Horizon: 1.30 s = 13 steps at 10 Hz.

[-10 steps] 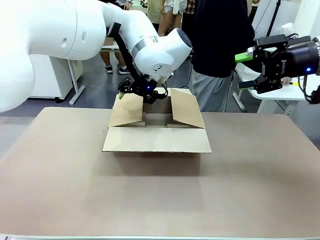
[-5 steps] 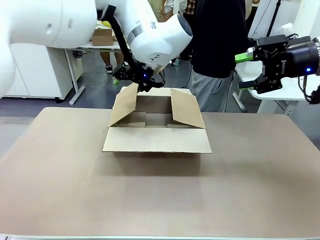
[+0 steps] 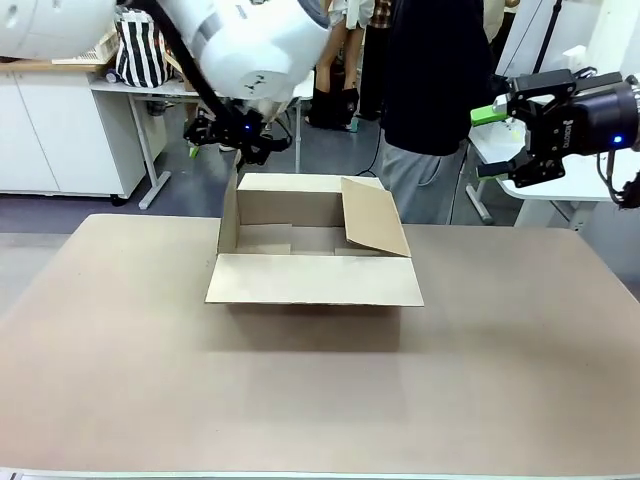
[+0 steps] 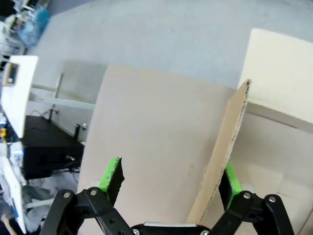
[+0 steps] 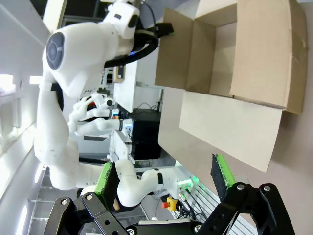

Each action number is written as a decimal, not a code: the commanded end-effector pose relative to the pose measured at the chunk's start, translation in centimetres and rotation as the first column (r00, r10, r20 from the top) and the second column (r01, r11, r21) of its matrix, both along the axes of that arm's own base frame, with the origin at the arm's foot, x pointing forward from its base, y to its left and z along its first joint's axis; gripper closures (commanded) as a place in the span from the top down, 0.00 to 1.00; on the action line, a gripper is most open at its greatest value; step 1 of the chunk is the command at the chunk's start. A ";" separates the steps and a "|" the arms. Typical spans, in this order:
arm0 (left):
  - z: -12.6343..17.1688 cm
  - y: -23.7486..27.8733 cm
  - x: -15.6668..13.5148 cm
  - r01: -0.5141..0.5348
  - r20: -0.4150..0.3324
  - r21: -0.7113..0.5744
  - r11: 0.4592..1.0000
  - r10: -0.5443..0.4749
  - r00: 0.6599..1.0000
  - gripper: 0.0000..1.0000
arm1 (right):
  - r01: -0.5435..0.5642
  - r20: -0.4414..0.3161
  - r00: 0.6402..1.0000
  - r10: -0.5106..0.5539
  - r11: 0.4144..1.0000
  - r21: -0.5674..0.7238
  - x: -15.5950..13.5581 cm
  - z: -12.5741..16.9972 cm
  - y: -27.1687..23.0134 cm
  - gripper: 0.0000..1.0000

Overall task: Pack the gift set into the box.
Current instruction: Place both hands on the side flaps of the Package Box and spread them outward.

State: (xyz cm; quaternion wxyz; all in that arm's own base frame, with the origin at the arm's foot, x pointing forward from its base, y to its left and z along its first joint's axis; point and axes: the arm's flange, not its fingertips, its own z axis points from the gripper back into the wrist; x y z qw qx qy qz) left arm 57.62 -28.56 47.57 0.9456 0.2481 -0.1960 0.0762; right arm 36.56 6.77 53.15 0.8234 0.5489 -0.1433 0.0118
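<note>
The box (image 3: pixel 312 280) stands open in the middle of the table, its front flap lying flat toward me, its right flap leaning inward and its left flap (image 3: pixel 229 215) upright. My left gripper (image 3: pixel 225 150) hovers open just above that left flap. In the left wrist view the flap's edge (image 4: pixel 222 147) rises between the fingers of the left gripper (image 4: pixel 168 176), close to the right pad (image 4: pixel 229 178). My right gripper (image 3: pixel 497 142) hangs open and empty in the air, far right of the box (image 5: pixel 254 54), as its own view (image 5: pixel 164 174) confirms. The gift set is not in view.
A person in a dark top (image 3: pixel 440 70) stands behind the box at the far edge. The brown table (image 3: pixel 320 400) spreads bare around the box. White furniture (image 3: pixel 60 130) and a striped bag (image 3: pixel 140 50) stand at the back left.
My left gripper rose and moved left, and the box's left flap swung from leaning inward to upright. The right arm has not moved.
</note>
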 end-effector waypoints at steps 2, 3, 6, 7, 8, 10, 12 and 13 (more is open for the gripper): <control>0.0 4.8 -0.7 0.087 -0.052 -0.204 0.975 -0.099 0.994 1.00 | -0.009 0.029 1.000 0.009 1.000 0.010 0.2 -0.1 0.1 1.00; 0.2 6.7 -0.6 0.125 -0.072 -0.303 0.945 -0.154 0.985 1.00 | -0.009 0.029 1.000 0.009 1.000 0.010 0.2 -0.1 0.1 1.00; -0.1 12.3 -0.5 0.133 -0.077 -0.527 0.839 -0.203 0.976 1.00 | -0.009 0.029 1.000 0.009 1.000 0.010 0.2 -0.1 0.1 1.00; -0.1 13.7 -0.7 0.141 -0.075 -0.584 0.799 -0.227 0.971 1.00 | -0.009 0.029 1.000 0.009 1.000 0.010 0.2 -0.1 0.1 1.00; -0.4 15.0 -0.7 0.160 -0.074 -0.647 0.745 -0.270 0.960 1.00 | -0.009 0.029 1.000 0.009 1.000 0.010 0.2 -0.1 0.1 1.00; -1.8 17.6 -0.3 0.192 -0.062 -0.775 0.602 -0.375 0.925 1.00 | -0.009 0.029 1.000 0.009 1.000 0.010 0.2 -0.1 0.1 1.00; -3.0 20.9 0.2 0.201 -0.018 -0.872 0.446 -0.439 0.898 1.00 | -0.009 0.029 1.000 0.009 1.000 0.010 0.2 -0.1 0.1 1.00; -3.7 22.7 0.3 0.193 0.000 -0.908 0.372 -0.460 0.888 1.00 | -0.009 0.029 1.000 0.009 1.000 0.010 0.2 -0.1 0.1 1.00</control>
